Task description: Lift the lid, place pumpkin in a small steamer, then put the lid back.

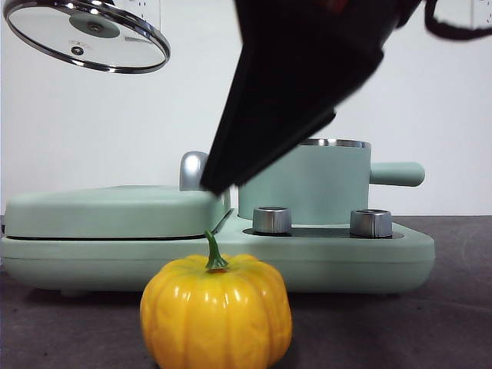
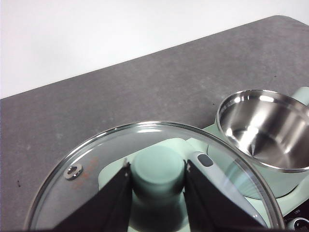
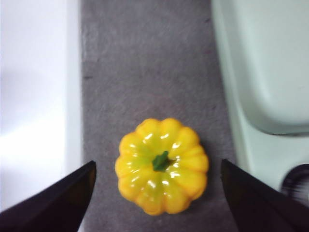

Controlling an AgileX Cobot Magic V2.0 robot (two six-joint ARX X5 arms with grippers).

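Note:
The glass lid (image 1: 86, 32) hangs tilted in the air at the top left of the front view. My left gripper (image 2: 158, 180) is shut on its mint-green knob (image 2: 158, 171). The small steamer (image 1: 314, 181) stands open on the appliance's right side; its bare steel inside (image 2: 263, 128) shows in the left wrist view. The yellow pumpkin (image 1: 216, 311) sits on the grey table in front of the appliance. My right gripper (image 3: 157, 176) is open above the pumpkin (image 3: 162, 165), one jaw on each side of it and apart from it. It shows as a big dark shape (image 1: 296, 84) in the front view.
The flat mint-green griddle cover (image 1: 111, 211) lies shut on the appliance's left side. Two steel control knobs (image 1: 272, 220) (image 1: 370, 223) stand on the panel before the steamer. The steamer's side handle (image 1: 396, 174) points right. The table's edge (image 3: 79, 96) runs beside the pumpkin.

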